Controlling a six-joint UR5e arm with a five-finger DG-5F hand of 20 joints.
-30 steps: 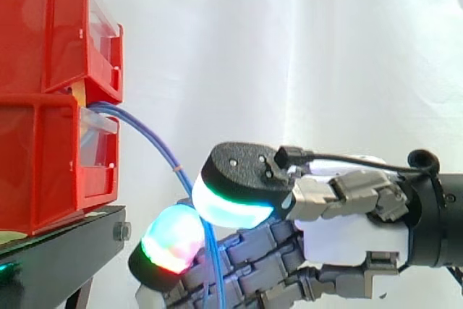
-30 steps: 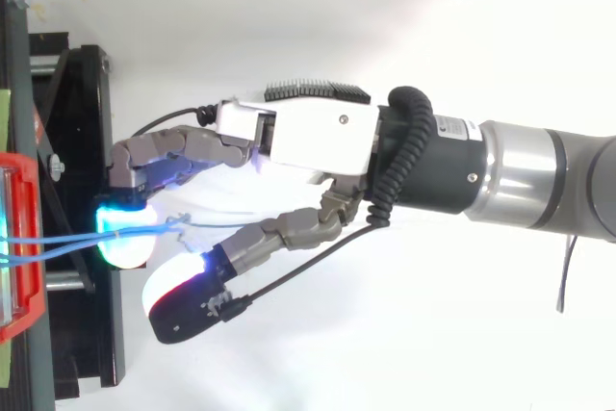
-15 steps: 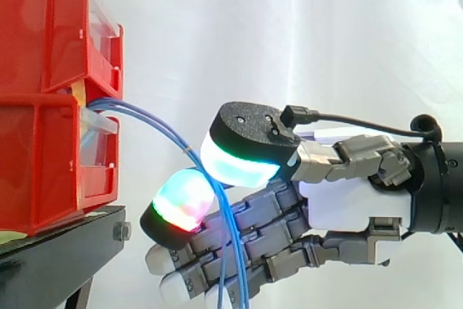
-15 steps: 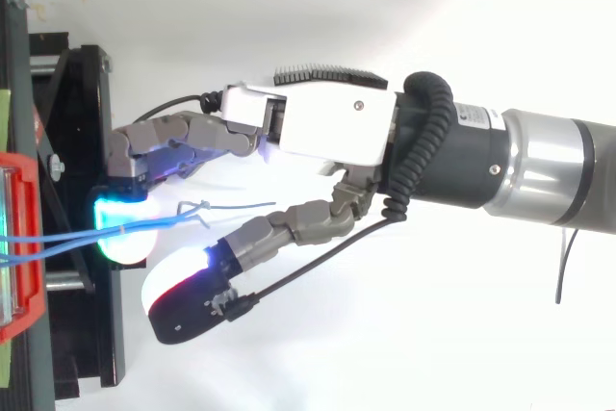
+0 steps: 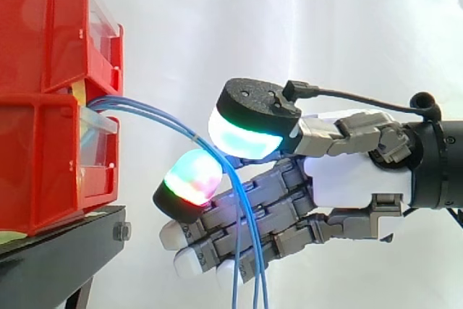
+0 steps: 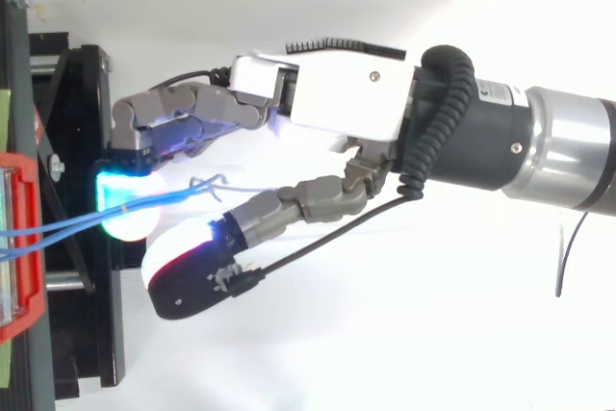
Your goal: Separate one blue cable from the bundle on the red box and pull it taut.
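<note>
Your blue cables (image 5: 173,124) came out of the gap where the upper red bin (image 5: 51,27) sat on the lower red bin (image 5: 43,164), at the bins' front edge. They arched to the right and downward in a slack curve, the strands running close together. In the side view you could see them pass through the space between the thumb's cyan-and-green pad (image 5: 249,134) and the red-and-green fingertip (image 5: 192,179) below it. From there they hung down across the camera side of the fingers and left the bottom edge. From above, the cables (image 6: 87,226) ran from the left edge across a cyan pad and ended in a small kink between the thumb and the fingers. You had the hand (image 5: 347,186) released: its fingers lay nearly straight toward the bins, and the thumb pad and the fingertip were apart, with the strands loose in the gap. The bins rested on the black stand (image 5: 58,251), and the white curtain (image 5: 325,34) hung behind everything.
</note>
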